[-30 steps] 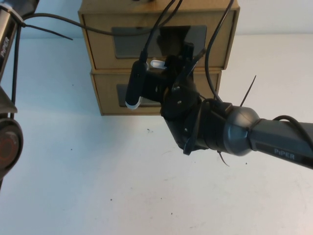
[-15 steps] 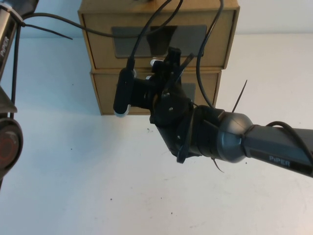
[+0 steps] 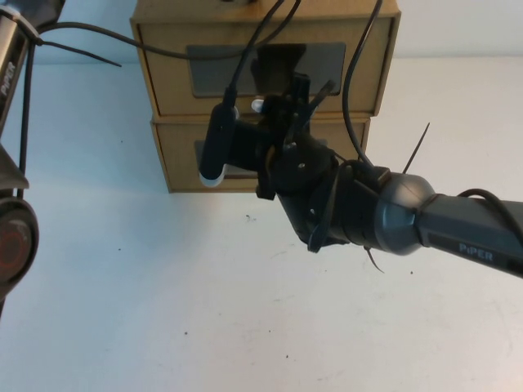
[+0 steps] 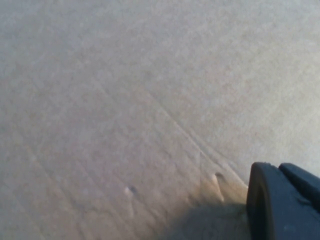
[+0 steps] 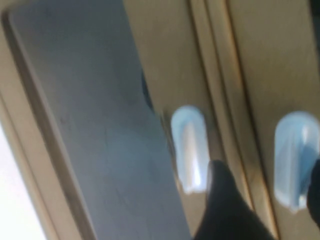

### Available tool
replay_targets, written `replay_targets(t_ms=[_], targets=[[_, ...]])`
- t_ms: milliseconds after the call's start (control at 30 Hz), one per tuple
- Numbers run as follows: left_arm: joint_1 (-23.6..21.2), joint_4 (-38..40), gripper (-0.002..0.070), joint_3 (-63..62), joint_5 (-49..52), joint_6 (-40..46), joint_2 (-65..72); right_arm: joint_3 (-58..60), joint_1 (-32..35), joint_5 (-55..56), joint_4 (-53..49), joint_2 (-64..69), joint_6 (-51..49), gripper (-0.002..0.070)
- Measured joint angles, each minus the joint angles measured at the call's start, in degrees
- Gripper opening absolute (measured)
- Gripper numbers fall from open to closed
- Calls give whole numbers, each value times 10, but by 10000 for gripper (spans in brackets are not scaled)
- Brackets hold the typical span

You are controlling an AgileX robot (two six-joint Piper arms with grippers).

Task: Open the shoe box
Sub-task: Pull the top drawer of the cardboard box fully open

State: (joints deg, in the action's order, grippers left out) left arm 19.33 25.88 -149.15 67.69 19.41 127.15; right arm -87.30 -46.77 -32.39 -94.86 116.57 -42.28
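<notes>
While the stacked shoe boxes point(image 3: 167, 82) sit shut at the table's point(image 3: 122, 286) far edge, I'm lining up the right gripper point(image 3: 274, 104) on their fronts, fingertips point(image 5: 189, 150) spread, gripping nothing. Next it needs a catch, then a pull. The left gripper point(image 4: 282, 200) is right up against cardboard, can't tell its state.

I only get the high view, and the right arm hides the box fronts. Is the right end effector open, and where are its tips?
Observer: In the right wrist view the right end effector is open, with its black fingertips apart in front of the box front.
Operator: Near the grey window?
Observer: One tip is beside the window edge. The other is past the cardboard seams.
Operator: And the left end effector?
Observer: The left end effector is close over bare cardboard. I cannot tell whether it touches.
</notes>
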Motion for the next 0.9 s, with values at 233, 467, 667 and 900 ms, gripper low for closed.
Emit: replay_targets(t_ms=[233,467,667,900], targets=[[0,0,-5,-1,1,0,2,-16,4,28,-1,0,0,291],[0,1,-5,-1,1,0,2,-17,11,35,-7,2,0,263],[0,1,-5,-1,1,0,2,-21,11,26,-18,10,0,223],[0,1,-5,-1,1,0,3,-23,11,16,-26,10,1,79]])
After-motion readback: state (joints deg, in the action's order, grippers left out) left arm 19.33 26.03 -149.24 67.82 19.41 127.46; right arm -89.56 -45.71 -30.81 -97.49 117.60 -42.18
